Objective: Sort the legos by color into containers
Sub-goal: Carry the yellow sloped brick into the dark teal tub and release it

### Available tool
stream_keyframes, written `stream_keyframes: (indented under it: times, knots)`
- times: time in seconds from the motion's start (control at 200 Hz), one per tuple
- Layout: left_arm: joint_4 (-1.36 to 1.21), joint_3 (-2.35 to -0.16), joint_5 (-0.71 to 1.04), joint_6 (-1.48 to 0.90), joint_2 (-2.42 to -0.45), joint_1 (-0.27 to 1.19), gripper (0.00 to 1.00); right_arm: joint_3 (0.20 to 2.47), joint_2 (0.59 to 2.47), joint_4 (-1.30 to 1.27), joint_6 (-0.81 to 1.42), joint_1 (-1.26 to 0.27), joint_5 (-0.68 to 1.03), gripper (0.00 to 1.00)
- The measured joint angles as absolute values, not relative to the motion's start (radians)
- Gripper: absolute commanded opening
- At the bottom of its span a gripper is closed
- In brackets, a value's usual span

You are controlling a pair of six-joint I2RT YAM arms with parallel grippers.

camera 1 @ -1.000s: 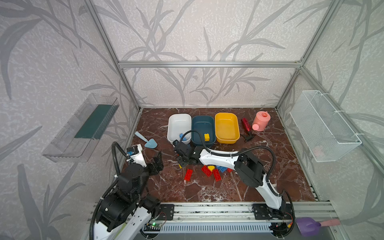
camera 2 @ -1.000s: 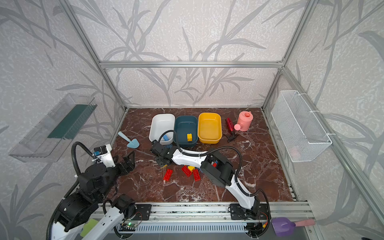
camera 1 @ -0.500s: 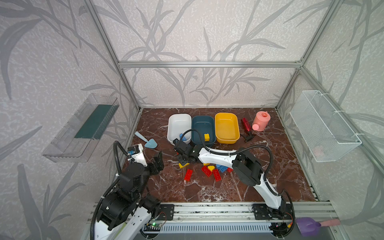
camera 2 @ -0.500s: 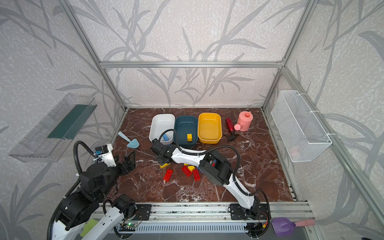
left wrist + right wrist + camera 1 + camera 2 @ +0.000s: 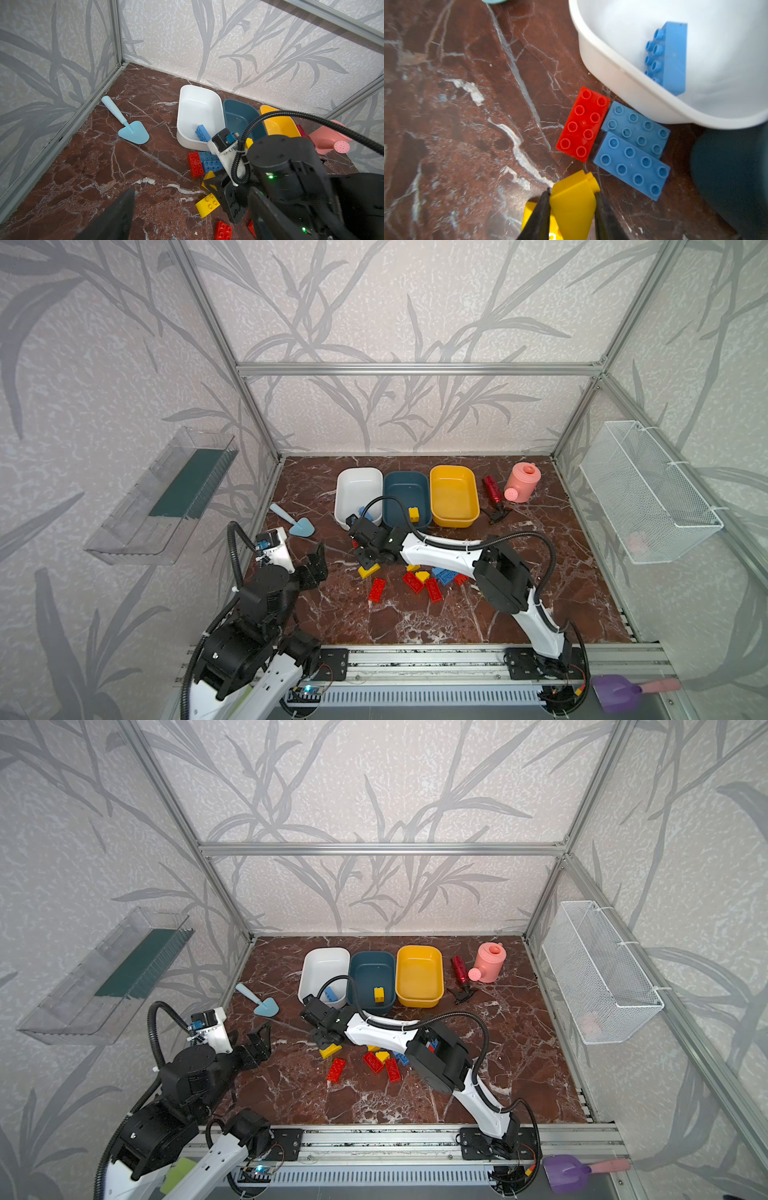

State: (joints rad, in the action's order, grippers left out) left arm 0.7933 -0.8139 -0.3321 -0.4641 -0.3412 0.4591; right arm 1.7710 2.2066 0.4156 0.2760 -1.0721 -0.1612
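The right arm is stretched from the front rail across the middle of the tabletop, with its elbow raised and its forearm laid low toward the left. The right tool is pointed down just in front of the white tub. In the right wrist view its 2 fingers are pressed against opposite sides of a yellow sloped brick, which is pinched between them. The long axis of this brick is laid along the fingers, and its narrow end is pointed toward a red brick nearby. Whether it is lifted off the tabletop cannot be told. A studded yellow brick is seen just beside the tool.

Next to the red brick, 2 blue bricks are laid side by side with long axes parallel, just beside the white tub. A lone blue brick is stood on its side inside that tub. A small yellow brick is held in the teal tub, and the yellow tub is set at the right end of the row.

The left arm is folded near the left front corner. The left tool is held with its fingers spread, well apart from the bricks.
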Motion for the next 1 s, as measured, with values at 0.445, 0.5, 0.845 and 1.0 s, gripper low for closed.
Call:
stream_keyframes:
  times: [0.445,0.5,0.845,1.0]
  knots:
    - [0.793,-0.813,-0.331,-0.464,-0.400,0.459,0.85,1.801,1.946,0.521,0.282,-0.905,-0.089,0.22]
    - [0.794,-0.813,-0.331,-0.464,-0.421,0.459,0.85,1.803,1.946,0.530,0.282,-0.867,-0.076,0.22]
    - [0.794,-0.813,-0.328,-0.463,-0.572,0.459,0.85,1.862,2.019,0.558,0.260,-0.702,-0.005,0.22]
    - [0.794,-0.813,-0.328,-0.463,-0.642,0.459,0.85,1.929,2.114,0.554,0.242,-0.667,0.014,0.24]
